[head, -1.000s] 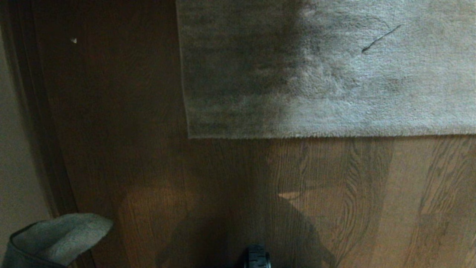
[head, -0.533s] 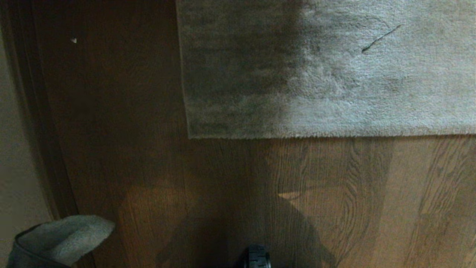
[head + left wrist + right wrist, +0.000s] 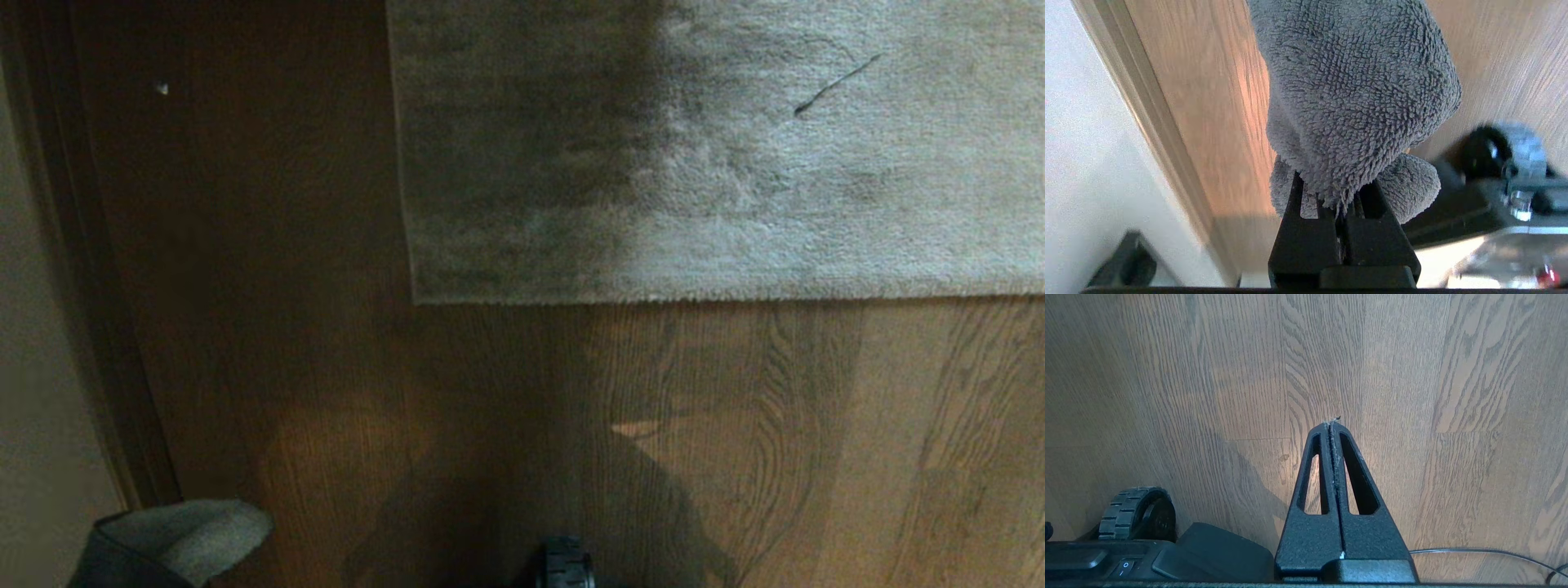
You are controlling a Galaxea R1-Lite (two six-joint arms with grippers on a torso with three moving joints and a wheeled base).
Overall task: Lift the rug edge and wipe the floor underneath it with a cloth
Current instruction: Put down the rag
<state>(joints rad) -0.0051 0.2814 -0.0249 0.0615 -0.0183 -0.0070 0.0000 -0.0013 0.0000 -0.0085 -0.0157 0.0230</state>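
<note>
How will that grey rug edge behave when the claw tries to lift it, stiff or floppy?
Probably floppy: the rug edge lies dead flat on the floor, hugging the boards with no curl. Its short plush pile looks soft, so a pinch should bite rather than slip. The rug runs out of view, so a lifted part would likely sag and drag.

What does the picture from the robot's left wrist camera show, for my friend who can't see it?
A fluffy grey cloth fills the middle, pinched in the shut black left end effector and hanging over the brown wooden floor. A pale wall with its baseboard runs along one side, and part of the robot's base shows on the other.
</note>
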